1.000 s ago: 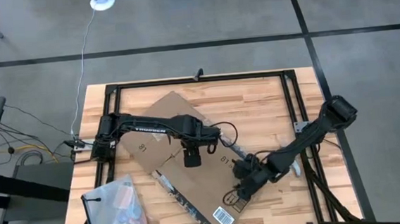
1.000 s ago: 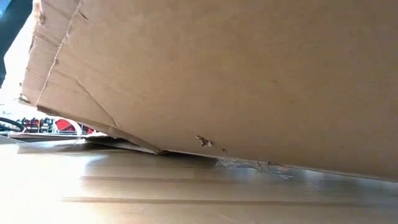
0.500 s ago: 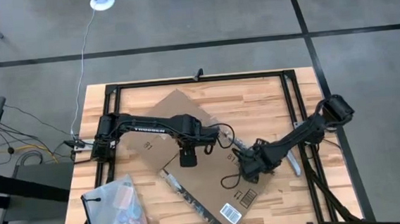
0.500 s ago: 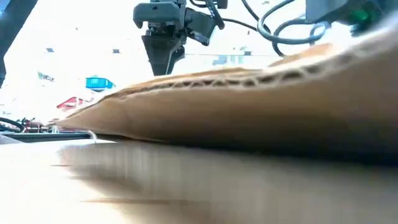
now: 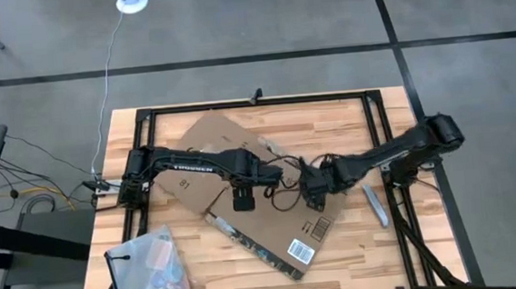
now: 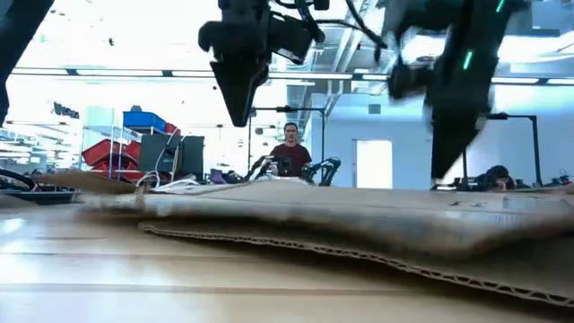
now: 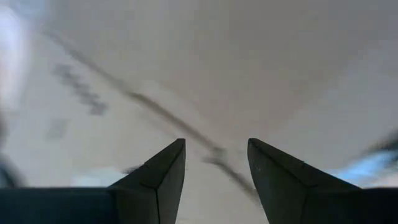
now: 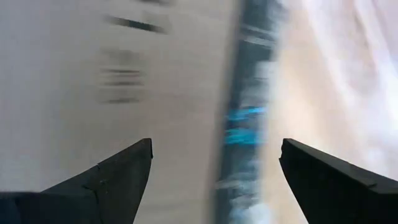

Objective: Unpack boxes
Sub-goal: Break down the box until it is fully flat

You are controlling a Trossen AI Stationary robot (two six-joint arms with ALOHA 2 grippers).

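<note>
1. At the middle of the tabletop (image 5: 348,124) lies the box (image 5: 233,178), a brown corrugated one pressed nearly flat, with its long axis running diagonally from the far-left corner toward the near-right corner, where the white barcode label (image 5: 300,250) sits.
2. Directly beneath both sets of fingers is cardboard: the left gripper (image 5: 243,200) hangs over the middle of the box, and the right gripper (image 5: 315,193) hangs over its right-hand part, just beside the left one (the two wrists are close enough that a careless swing could knock them together).
3. The left gripper's fingers (image 7: 163,180) stand parted with nothing between them, pointing down at a crease in the cardboard; the right gripper's fingers (image 8: 118,177) are spread wider, also grasping nothing, over a dark printed tape strip (image 8: 245,118).
4. From the low view, both grippers appear to be above the cardboard rather than touching it, though the right one is blurred.
5. The right arm looks nearer to the taped seam, so I judge it better placed to work there, while the left could hold the panel down.
6. Open room lies on the far-right bare wood; the near-left corner is taken by a clear plastic bag (image 5: 148,271), and a pale tool (image 5: 376,204) lies by the right rail.
</note>
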